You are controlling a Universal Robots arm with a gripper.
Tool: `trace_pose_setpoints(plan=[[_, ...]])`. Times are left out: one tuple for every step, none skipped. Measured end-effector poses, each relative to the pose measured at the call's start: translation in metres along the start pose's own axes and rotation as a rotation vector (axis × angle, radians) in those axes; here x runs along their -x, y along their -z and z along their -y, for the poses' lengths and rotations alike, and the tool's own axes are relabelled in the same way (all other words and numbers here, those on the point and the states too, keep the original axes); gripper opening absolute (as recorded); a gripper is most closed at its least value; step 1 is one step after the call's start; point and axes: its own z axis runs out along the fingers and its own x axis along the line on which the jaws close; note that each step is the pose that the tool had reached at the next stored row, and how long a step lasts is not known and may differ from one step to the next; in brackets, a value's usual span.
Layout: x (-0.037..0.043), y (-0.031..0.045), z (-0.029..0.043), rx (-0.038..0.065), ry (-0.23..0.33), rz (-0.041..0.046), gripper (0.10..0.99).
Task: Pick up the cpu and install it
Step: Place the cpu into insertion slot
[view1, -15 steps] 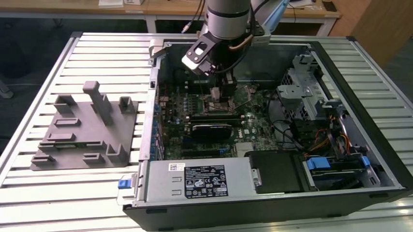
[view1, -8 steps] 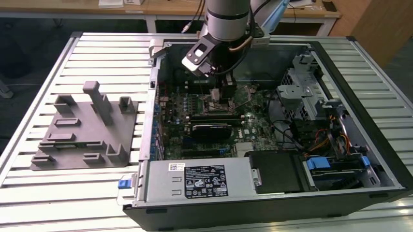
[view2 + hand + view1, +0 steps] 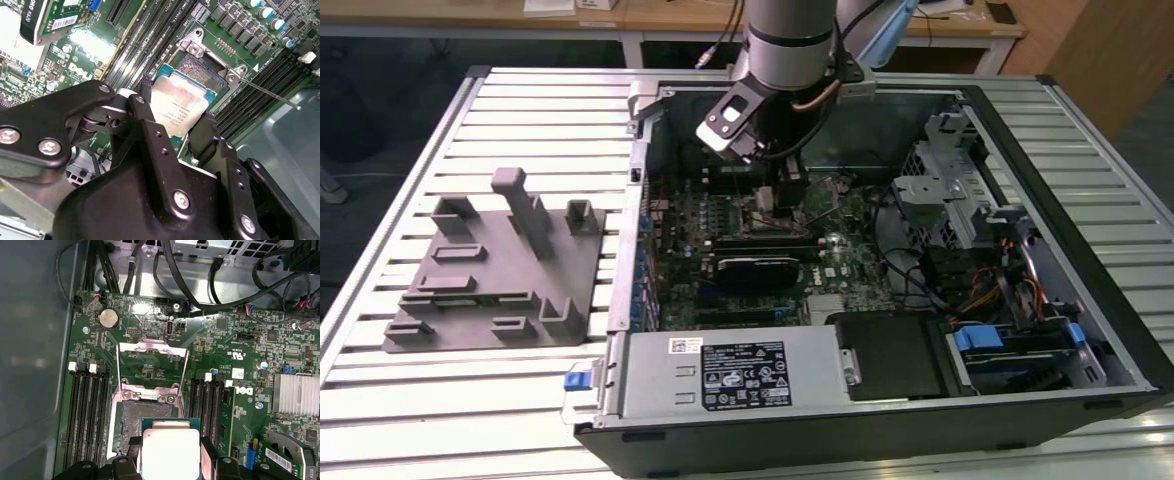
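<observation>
Evidently the pick-up half is done: the gripper is clamped on the cpu, its two black fingers pressing on opposite edges of the chip. The chip hangs inside the open computer case, low over the motherboard and just beside the open socket, overlapping the socket's near edge in both wrist views. The socket's metal load plate stands flipped up and its thin latch lever is swung out, so the seat is bare and ready.

What is left, by my reading, is the install itself. The cpu is not yet seated, and plate and lever are not closed. Whether its underside already touches the socket frame is hard to tell from these angles; it looks to be held a little above it.

The cpu is a small flat square with a pale silver-grey metal lid, faintly printed, on a green base that shows as a narrow border. On the slatted surface, close beside the case, sits a grey plastic fixture.
</observation>
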Motion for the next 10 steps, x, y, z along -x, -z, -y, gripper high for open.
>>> trace_pose_setpoints(plan=[[-0.0003,-0.0008,0.0000,0.000,0.000,0.0000,0.541],[-0.0006,-0.0015,0.0000,0.000,0.000,0.0001,0.541],[-0.0010,-0.0024,0.0000,0.000,-0.001,0.0001,0.541],[-0.0013,-0.0033,0.0001,0.000,-0.001,0.0001,0.541],[-0.0017,-0.0043,0.0001,0.000,-0.002,0.0002,0.541],[-0.0021,-0.0053,0.0001,0.000,-0.002,0.0002,0.541],[-0.0025,-0.0063,0.0001,0.000,-0.003,0.0002,0.541],[-0.0030,-0.0073,0.0001,0.000,-0.003,0.0002,0.541],[-0.0036,-0.0083,0.0001,0.000,-0.004,0.0003,0.541],[-0.0042,-0.0090,0.0001,0.000,-0.006,0.0004,0.541]])
